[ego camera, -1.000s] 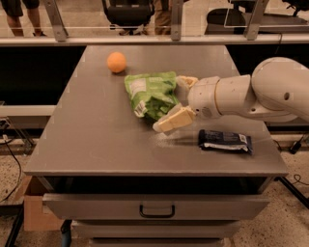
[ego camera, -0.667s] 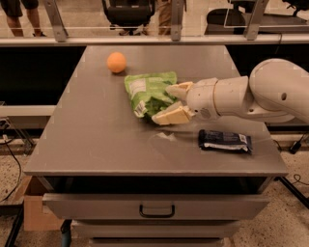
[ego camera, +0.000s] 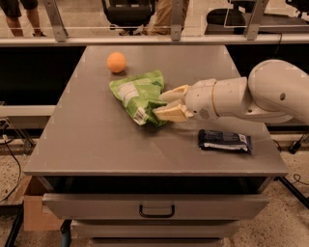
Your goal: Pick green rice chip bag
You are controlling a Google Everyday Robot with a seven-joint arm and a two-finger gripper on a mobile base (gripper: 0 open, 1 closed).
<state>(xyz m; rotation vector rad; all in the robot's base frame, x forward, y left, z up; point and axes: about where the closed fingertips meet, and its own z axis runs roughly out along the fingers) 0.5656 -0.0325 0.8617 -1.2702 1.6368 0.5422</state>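
The tool (ego camera: pixel 164 102) has been closed on the green rice chip bag (ego camera: pixel 135 92), its edge farthest from the ball (ego camera: pixel 116 62) pinched for lifting.

1. The place looks like a robotics lab or test area inside an office building, not a home.
2. A grey metal cabinet surface (ego camera: pixel 96 140) with pull-out drawers (ego camera: pixel 154 205) serves as the workbench and stands on a speckled hard floor (ego camera: pixel 285 217).
3. Behind it, a metal-framed glass partition (ego camera: pixel 176 19) fences off a space with a black office chair (ego camera: pixel 128 10) and a standing person's legs (ego camera: pixel 19 14).
4. A brown cardboard box (ego camera: pixel 34 212) sits on the floor at lower left.
5. The robot's white gripper (ego camera: pixel 159 103) reaches over the surface at a light green wrinkly snack bag (ego camera: pixel 135 94).
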